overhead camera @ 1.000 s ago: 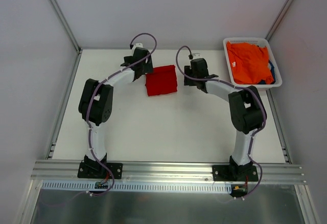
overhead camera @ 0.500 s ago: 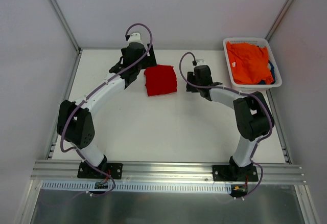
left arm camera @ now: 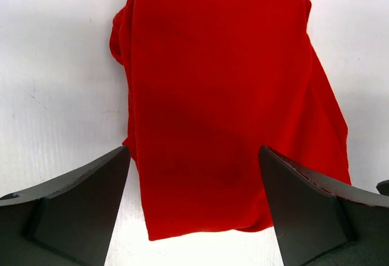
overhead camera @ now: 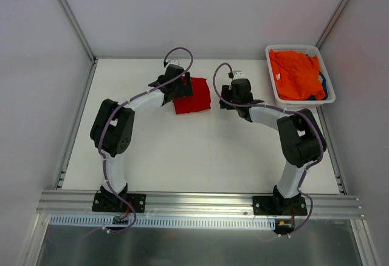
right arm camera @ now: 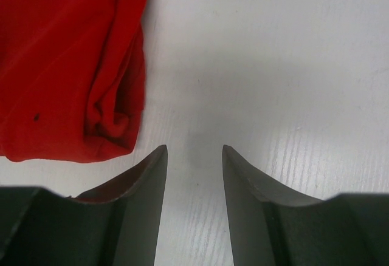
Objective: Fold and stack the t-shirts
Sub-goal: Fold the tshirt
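Observation:
A bright red t-shirt, folded into a rough square, lies at the back middle of the white table. My left gripper hovers over the shirt's left edge. In the left wrist view its jaws are wide open and straddle the near end of the red cloth without touching it. My right gripper is open and empty to the right of the shirt. In its wrist view it is over bare table, with the shirt's rolled edge at the upper left. An orange t-shirt lies crumpled in the basket, with dark blue cloth under it.
The white plastic basket stands at the back right corner of the table. Grey walls with metal posts close in the back and both sides. A metal rail carrying both arm bases runs along the near edge.
My left arm has folded back at the elbow and its gripper has moved right and nearer, from beside the red shirt's back left corner to over its left edge. The right arm has held still.

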